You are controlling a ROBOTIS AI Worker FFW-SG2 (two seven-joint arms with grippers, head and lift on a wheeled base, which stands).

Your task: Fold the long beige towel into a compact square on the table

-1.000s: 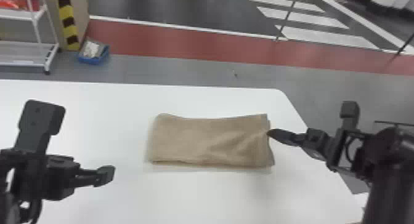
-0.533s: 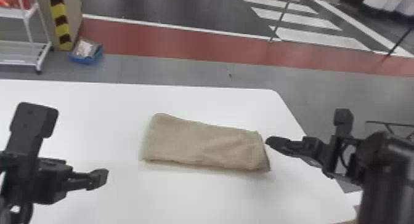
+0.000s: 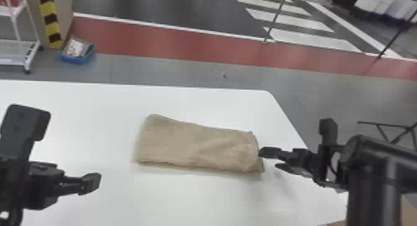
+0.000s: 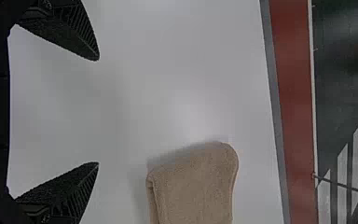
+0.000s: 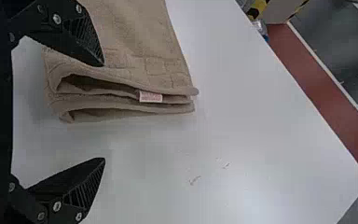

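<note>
The beige towel (image 3: 198, 144) lies folded in a long layered strip on the white table, slightly askew. Beside its right end is my right gripper (image 3: 270, 160), open; in the right wrist view the gripper (image 5: 105, 112) has one finger over the towel (image 5: 135, 42) and the other over bare table, and the layered end shows a small white tag (image 5: 150, 97). Well left of the towel, my left gripper (image 3: 71, 151) stands open above the table. The left wrist view has the gripper (image 4: 99, 112) with nothing between its fingers and the towel's rounded end (image 4: 196, 186) apart from them.
The white table (image 3: 93, 116) has its far edge behind the towel and its right edge under the right arm. Beyond it on the floor are a blue bin (image 3: 77, 56) and a white rack (image 3: 18, 48) at the far left.
The towel's right end has shifted toward the table's near side, leaving the strip more slanted. My right gripper has moved slightly nearer too, now with both fingertips showing apart in the head view.
</note>
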